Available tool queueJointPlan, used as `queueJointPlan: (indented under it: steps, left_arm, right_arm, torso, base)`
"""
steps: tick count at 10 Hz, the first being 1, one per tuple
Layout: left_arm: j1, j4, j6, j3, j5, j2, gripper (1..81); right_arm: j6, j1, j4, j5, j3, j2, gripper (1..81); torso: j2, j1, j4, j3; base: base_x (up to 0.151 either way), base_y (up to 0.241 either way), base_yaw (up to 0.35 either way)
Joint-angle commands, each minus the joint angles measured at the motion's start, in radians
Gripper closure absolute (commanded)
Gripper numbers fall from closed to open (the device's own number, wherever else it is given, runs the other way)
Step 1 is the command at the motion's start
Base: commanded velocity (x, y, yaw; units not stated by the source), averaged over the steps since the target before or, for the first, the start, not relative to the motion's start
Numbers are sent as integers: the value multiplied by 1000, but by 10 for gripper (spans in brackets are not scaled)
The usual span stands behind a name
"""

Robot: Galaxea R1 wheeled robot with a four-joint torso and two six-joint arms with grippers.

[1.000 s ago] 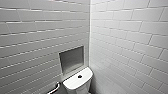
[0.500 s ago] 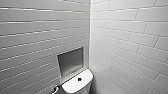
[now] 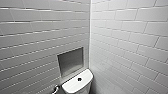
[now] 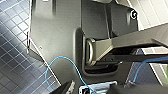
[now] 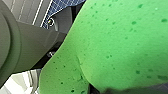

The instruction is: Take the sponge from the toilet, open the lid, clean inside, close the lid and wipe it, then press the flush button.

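The toilet's white cistern (image 3: 75, 86) stands in the tiled corner at the lower edge of the head view. The small round dark flush button (image 3: 79, 79) sits on top of the cistern. The lid is hidden below that edge. The bright green sponge (image 5: 120, 45) looms very close in the right wrist view, pitted with small pores and bent along a crease. My right gripper is shut on it. The left wrist view looks along the robot's own dark body at a blue cable (image 4: 62, 58).
A square recessed niche (image 3: 71, 61) is set in the left wall above the cistern. A chrome fitting (image 3: 55, 88) sticks out left of the cistern. White tiled walls close in on both sides. Dark blue mosaic floor (image 4: 12, 37) lies under the left arm.
The head view has crept slightly, so the cistern sits a touch lower in it. Nothing else differs.
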Motion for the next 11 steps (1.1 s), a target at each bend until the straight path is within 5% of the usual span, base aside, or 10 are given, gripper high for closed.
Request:
queueJointPlan:
  steps: [1, 6, 10, 11]
  left_arm:
    - [-32, 4, 1, 79, 57, -59, 10]
    - [-89, 0, 0, 373, 56, -264, 10]
    - [-195, -6, -9, 674, 60, -462, 10]
    - [-226, -6, -29, 724, 68, -501, 10]
  right_arm:
    - [-1, 23, -14, -43, 83, -73, 811]
    - [10, 50, -9, -13, 302, -256, 811]
    - [17, 72, 12, -12, 374, -334, 811]
    - [19, 75, 12, -12, 379, -338, 811]
  torso:
    - [0, 0, 0, 0]
    - [0, 0, 0, 0]
    - [0, 0, 0, -101]
    - [0, 0, 0, -88]
  base:
    - [0, 0, 0]
    - [0, 0, 0]
    - [0, 0, 0]
    - [0, 0, 0]
